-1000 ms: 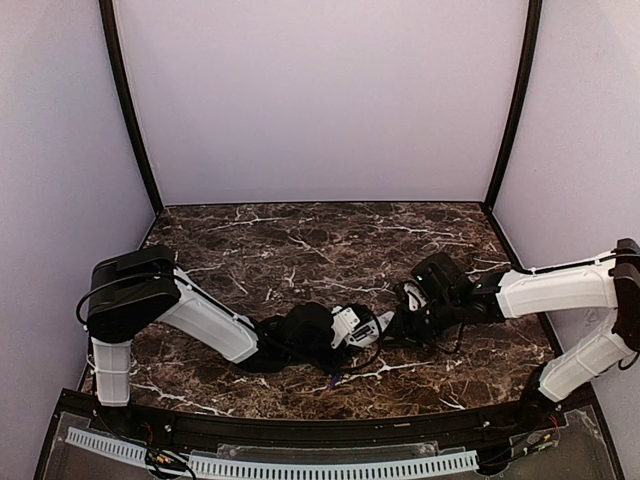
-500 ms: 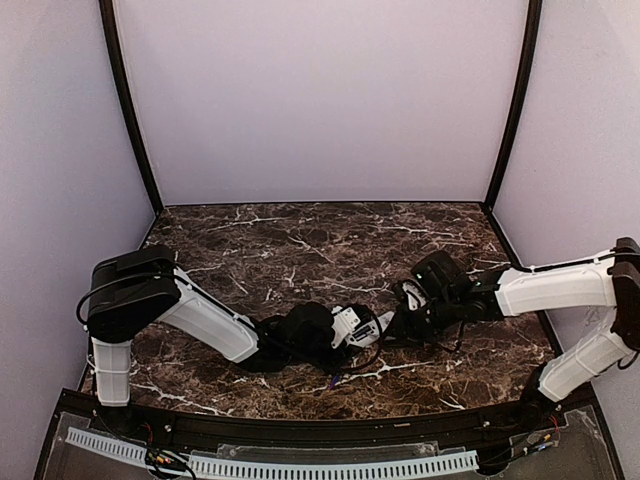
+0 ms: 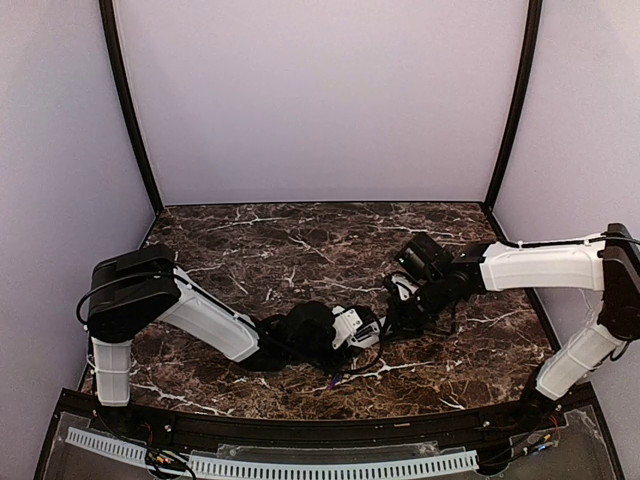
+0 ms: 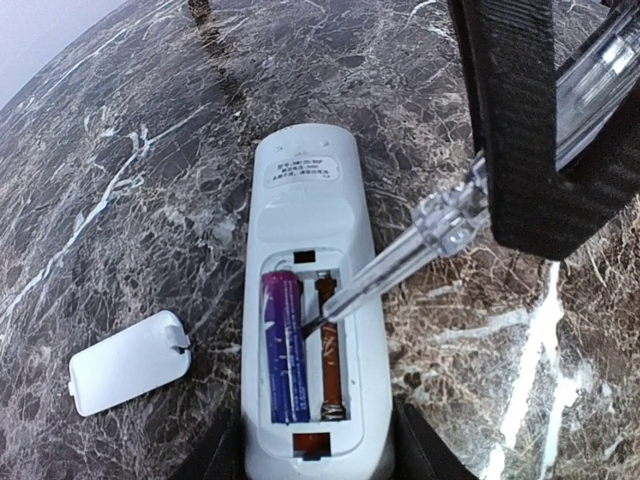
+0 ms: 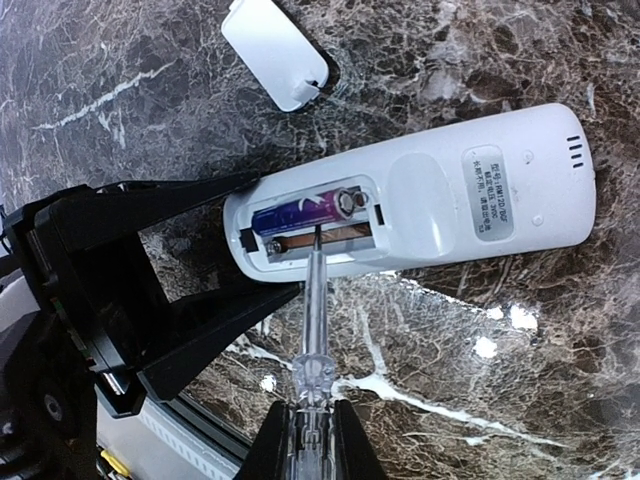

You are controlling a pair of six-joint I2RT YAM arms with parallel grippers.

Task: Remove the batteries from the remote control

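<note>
The white remote control (image 4: 305,200) lies back up with its battery bay open. One purple battery (image 4: 282,345) sits in the left slot; the slot beside it is empty and shows a copper strip. My left gripper (image 4: 318,450) is shut on the remote's near end. My right gripper (image 5: 310,435) is shut on a clear screwdriver (image 5: 312,300), whose tip touches the battery (image 5: 305,212) inside the remote (image 5: 430,200). In the top view both grippers meet at the remote (image 3: 368,328). A tiny purplish thing (image 3: 334,379), perhaps the other battery, lies in front of it.
The small white cover piece (image 4: 128,360) lies loose on the marble table beside the remote; it also shows in the right wrist view (image 5: 272,50). The black left gripper body (image 5: 130,290) sits close to the screwdriver. Walls enclose the table on three sides.
My right arm has turned a little, keeping the screwdriver at the remote's open bay. The left arm and remote have stayed still.
</note>
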